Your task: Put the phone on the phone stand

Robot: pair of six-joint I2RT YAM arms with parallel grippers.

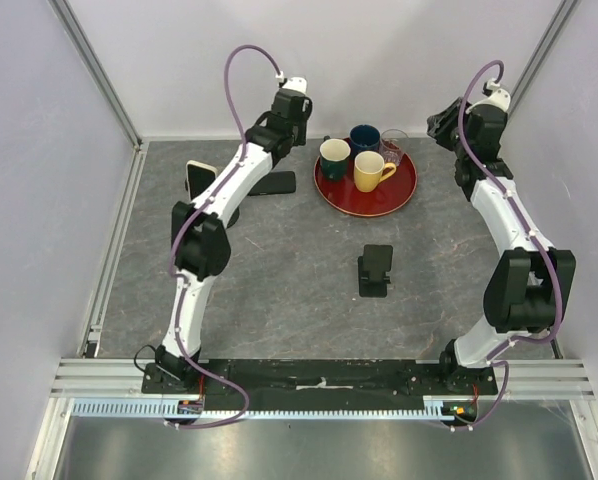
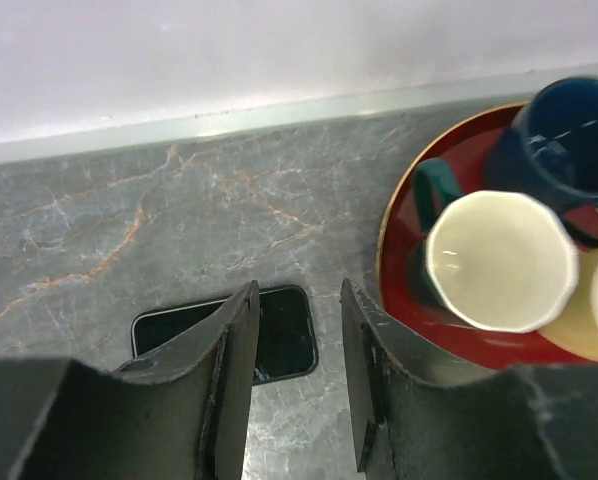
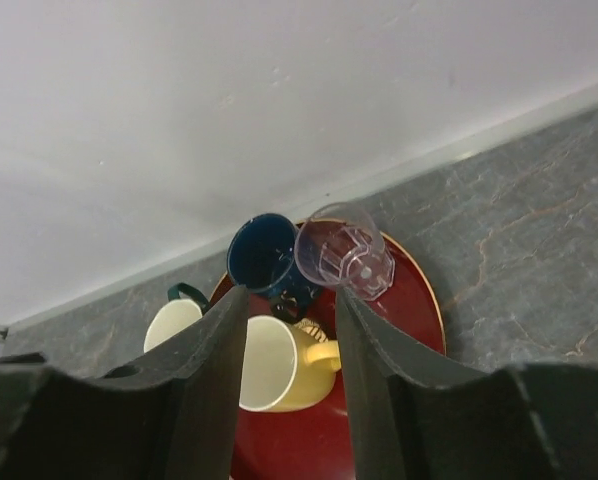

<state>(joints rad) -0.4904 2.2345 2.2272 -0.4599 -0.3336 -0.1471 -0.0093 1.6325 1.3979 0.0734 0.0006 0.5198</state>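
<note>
A black phone [image 1: 272, 183] lies flat on the grey table at the back, left of the red tray. In the left wrist view its right end [image 2: 284, 335] shows between my fingers, below them. My left gripper [image 1: 275, 140] [image 2: 297, 400] is open and empty, hovering over that end of the phone. A black phone stand [image 1: 376, 270] stands mid-table, empty. My right gripper [image 1: 444, 125] [image 3: 289, 380] is open and empty, raised at the back right, looking down at the tray.
A red round tray [image 1: 324, 195] [image 2: 394, 270] [image 3: 419, 300] holds a cream-and-green mug [image 1: 334, 158], a blue mug [image 1: 364, 138], a yellow mug [image 1: 371, 172] and a clear glass [image 1: 393, 147]. A second, light-edged phone-like object [image 1: 200, 178] leans upright at the back left.
</note>
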